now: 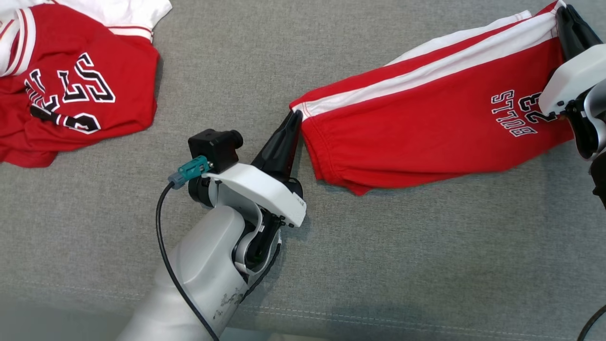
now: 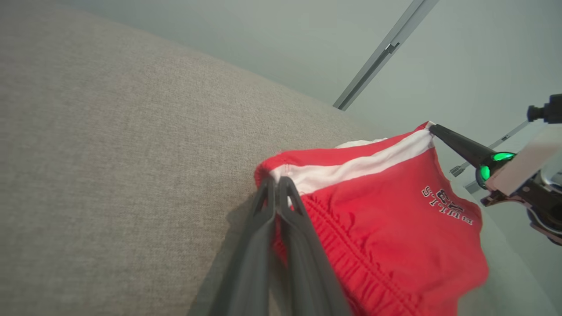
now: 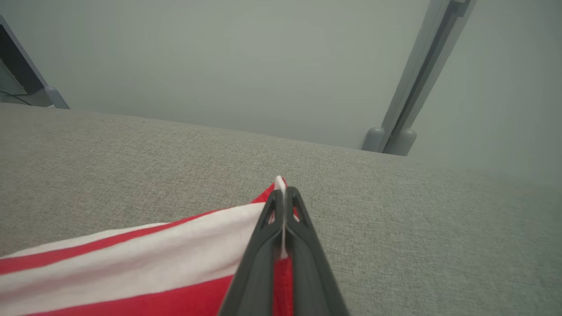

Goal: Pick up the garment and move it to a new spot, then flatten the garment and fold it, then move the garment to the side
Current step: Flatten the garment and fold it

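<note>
grey woven upholstery surface [image 1: 227, 71], stitched seam [image 1: 378, 316] along its near edge. behind it a plain pale grey-green wall [image 3: 219, 66] with a metal rail [image 3: 417, 87] running up it

red-and-white jersey [image 1: 71, 94] lies crumpled on the surface, black-and-white lettering facing up

red shorts [image 1: 426, 123] are well to the robot's right of the jersey, bare upholstery between them, pulled out lengthwise between the two claws. white stripe runs along the edge far from the robot. gathered elastic waistband at the end nearer the jersey, "BULLS 23" print at the end farther from it. cloth looks doubled over, layers show at the lower corner

left gripper [image 1: 293, 123]: fingers pinched together on the waistband corner nearest the jersey

right gripper [image 1: 562, 13]: fingers clamped on the striped corner farthest from the jersey, sliver of white cloth poking past the tips

can't tell whether the shorts' lower edge touches the surface
</note>
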{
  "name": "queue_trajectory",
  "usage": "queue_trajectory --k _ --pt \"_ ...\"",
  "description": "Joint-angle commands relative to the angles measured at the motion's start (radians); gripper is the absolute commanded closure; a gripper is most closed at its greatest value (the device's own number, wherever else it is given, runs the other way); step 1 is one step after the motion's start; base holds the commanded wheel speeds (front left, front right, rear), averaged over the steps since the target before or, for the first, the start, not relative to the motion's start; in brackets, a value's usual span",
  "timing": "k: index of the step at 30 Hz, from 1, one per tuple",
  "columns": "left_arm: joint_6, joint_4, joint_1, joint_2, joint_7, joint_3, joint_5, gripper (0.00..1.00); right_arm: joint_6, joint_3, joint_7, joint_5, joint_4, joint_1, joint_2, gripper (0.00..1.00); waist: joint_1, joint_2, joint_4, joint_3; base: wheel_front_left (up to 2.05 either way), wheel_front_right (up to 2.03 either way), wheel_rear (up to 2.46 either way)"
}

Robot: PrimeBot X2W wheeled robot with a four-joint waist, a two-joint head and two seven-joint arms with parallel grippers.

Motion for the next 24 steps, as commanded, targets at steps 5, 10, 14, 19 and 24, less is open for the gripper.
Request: queue_trajectory --k 5,10,14,19,24 --pt "0.018 -0.026 -0.054 0.012 -0.013 0.006 -0.032 1.0 0.0 0.048 -0.02 0.014 0.025 -0.039 -0.015 1.0 0.0 0.0 0.03 0.024 0.0 0.0 0.0" --pt "0.027 -0.028 -0.062 0.012 -0.013 -0.016 -0.044 1.0 0.0 0.073 -0.022 0.027 0.05 -0.058 -0.031 1.0 0.0 0.0 0.046 0.034 0.0 0.0 0.0" --pt "0.039 -0.034 -0.08 0.012 -0.013 -0.033 -0.042 0.63 0.0 0.093 -0.023 0.048 0.051 -0.066 -0.039 1.0 0.0 0.0 0.053 0.042 0.0 0.0 0.0" --pt "0.057 -0.031 -0.089 0.012 -0.013 -0.031 -0.015 0.0 0.0 0.081 -0.023 0.049 -0.008 -0.059 -0.048 0.0 0.0 0.0 0.043 0.038 0.0 0.0 0.0" --pt "0.085 -0.039 -0.07 0.012 -0.013 0.009 0.061 0.0 0.0 0.019 -0.023 0.026 -0.107 0.001 -0.047 0.0 0.0 0.0 0.023 0.007 0.0 0.0 0.0"
